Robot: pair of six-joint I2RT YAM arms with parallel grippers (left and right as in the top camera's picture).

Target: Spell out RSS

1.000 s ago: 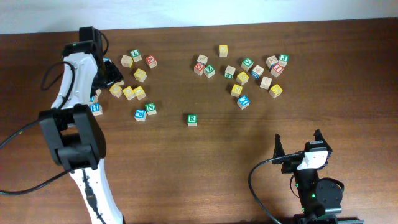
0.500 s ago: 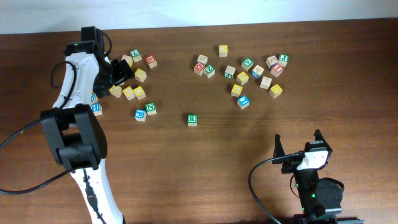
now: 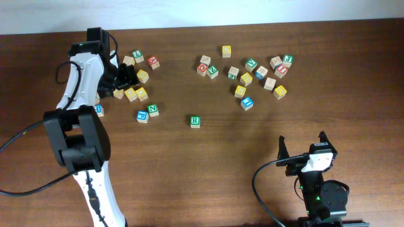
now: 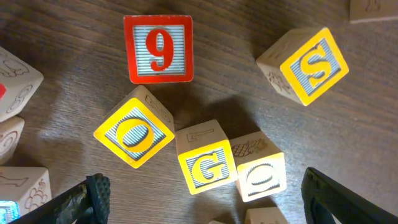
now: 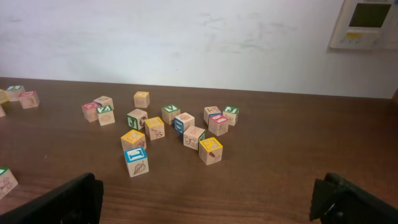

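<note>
The green-faced R cube (image 3: 196,121) lies alone on the table's middle, away from both grippers. In the left wrist view a yellow-faced S cube (image 4: 311,65) lies at the upper right, beside a red 9 cube (image 4: 158,48), a yellow O cube (image 4: 134,134) and a yellow G cube (image 4: 207,165). My left gripper (image 3: 124,77) (image 4: 205,183) is open and empty, low over this left cluster. Other yellow cubes (image 3: 246,79) lie in the right cluster, their letters too small to read. My right gripper (image 3: 303,144) (image 5: 208,193) is open and empty near the front edge.
A green N cube (image 3: 153,110) and a blue cube (image 3: 142,116) lie just below the left cluster. The right cluster of several mixed cubes (image 5: 186,130) spreads across the back right. A pale O cube (image 4: 261,177) touches the G cube.
My left gripper has moved right and slightly forward, over the left cluster of cubes. The cubes and the right arm have not moved.
</note>
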